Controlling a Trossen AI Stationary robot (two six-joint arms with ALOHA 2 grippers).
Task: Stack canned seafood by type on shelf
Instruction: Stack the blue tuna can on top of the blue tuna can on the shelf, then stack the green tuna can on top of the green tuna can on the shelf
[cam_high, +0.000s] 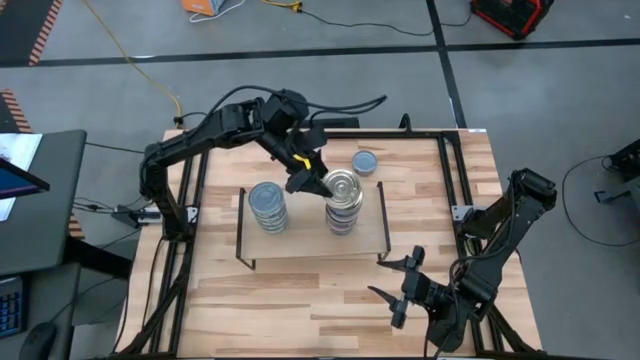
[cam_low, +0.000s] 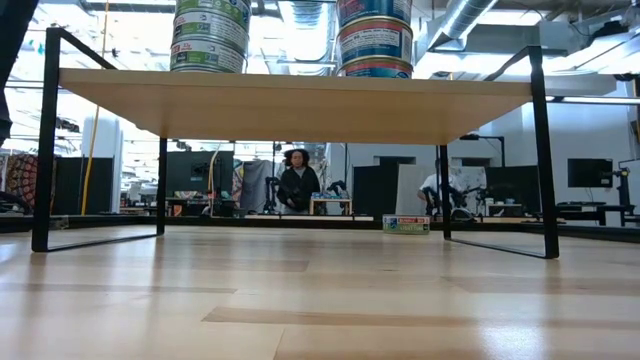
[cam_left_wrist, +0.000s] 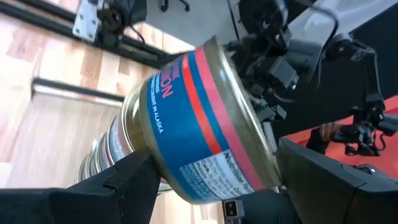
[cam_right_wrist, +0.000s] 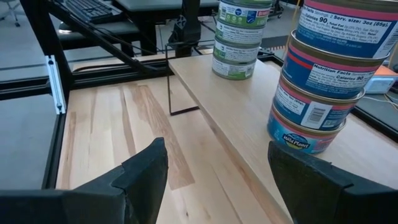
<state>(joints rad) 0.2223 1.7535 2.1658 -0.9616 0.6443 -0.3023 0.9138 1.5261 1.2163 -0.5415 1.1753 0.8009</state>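
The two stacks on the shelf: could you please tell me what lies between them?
Nothing: in the high view, bare shelf top separates the grey-lidded stack from the silver-lidded stack, which the left hand is at.

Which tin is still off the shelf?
The lone tin on the table behind the shelf. All others sit in two stacks on the shelf: left stack, right stack.

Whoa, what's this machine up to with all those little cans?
It is sorting tins into two stacks on a small wooden shelf. The left end effector sits at the top of the blue-labelled stack, its fingers around the top tin. The green-labelled stack stands beside it. One loose tin waits on the table behind the shelf. The right end effector hangs open, empty, in front of the shelf.
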